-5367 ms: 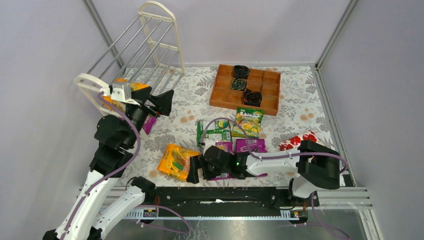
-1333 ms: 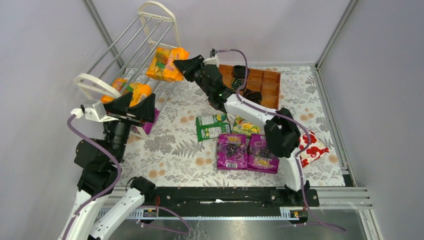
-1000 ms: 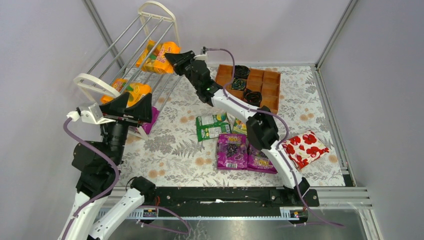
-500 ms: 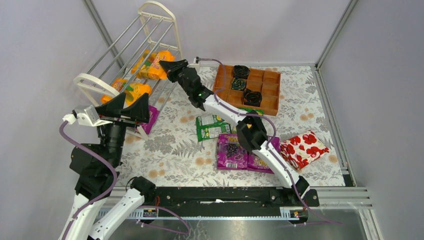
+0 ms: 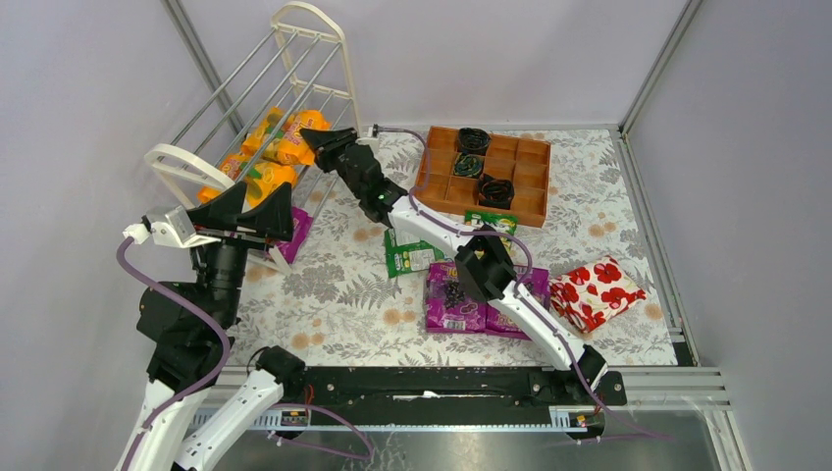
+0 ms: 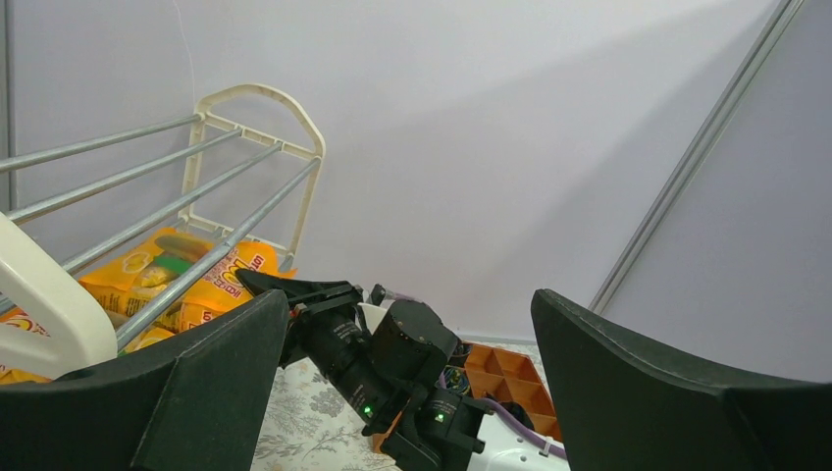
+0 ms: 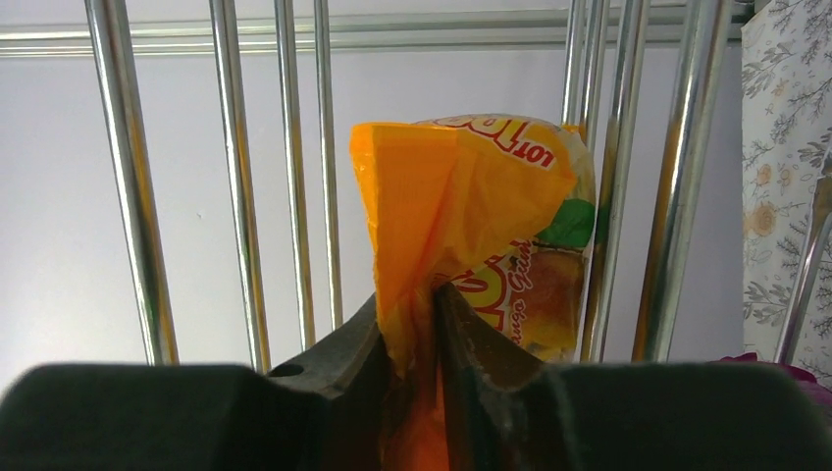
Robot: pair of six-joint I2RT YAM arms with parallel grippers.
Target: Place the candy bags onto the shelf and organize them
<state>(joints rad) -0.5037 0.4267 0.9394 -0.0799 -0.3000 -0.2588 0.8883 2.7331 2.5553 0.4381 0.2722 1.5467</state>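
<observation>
The right claw (image 5: 318,137) reached across the counter (image 5: 334,285) to the shelf (image 5: 306,29) and was pinched narrow on an orange bag (image 5: 285,137). In the right wrist view the claw (image 7: 417,294) gripped that bag's crumpled corner, and the orange bag (image 7: 481,186) stood among the shelf's silver rods (image 7: 128,196).

A second orange bag (image 5: 250,179) lay on the rods lower down, nearer the arms. A purple bag (image 5: 297,234) showed under the shelf's near end; whether it rested on a tier or on the counter could not be told.

The left claw (image 5: 250,199) hung raised beside the shelf's near end frame, its jaws spread wide with nothing between them.

Out on the counter, a pair of purple bags (image 5: 449,304) lay side by side, partly under the right arm. A green bag (image 5: 407,257) lay just beyond them, and another green bag (image 5: 491,218) lay near the wooden tray (image 5: 525,191), which held black coils (image 5: 473,140). A red-and-white package (image 5: 597,289) lay to the right of the pair.
</observation>
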